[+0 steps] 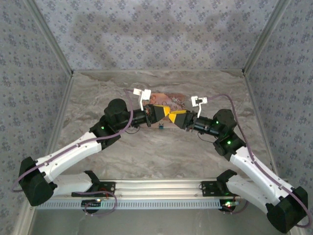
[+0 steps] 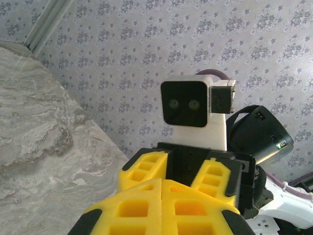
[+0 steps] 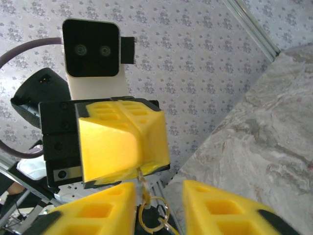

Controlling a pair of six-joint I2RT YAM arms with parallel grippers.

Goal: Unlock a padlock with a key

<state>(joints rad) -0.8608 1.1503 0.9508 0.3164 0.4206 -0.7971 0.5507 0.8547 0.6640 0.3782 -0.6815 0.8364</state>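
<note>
The left end effector (image 3: 136, 162) is pinching shut on what looks like the key (image 3: 142, 177), its ring (image 3: 140, 214) dangling between the right end effector's (image 3: 159, 215) parted fingers. If those fingers close on the ring, they risk tugging the key askew. The padlock (image 1: 160, 126) is sitting mid-bench just beneath both, with the pink box (image 1: 168, 99) lying behind, toward the far edge.

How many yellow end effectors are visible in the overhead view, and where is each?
2. The left end effector is by the pink box at the view's centre; the right end effector faces it from the right, tips close together. None seems hidden.
</note>
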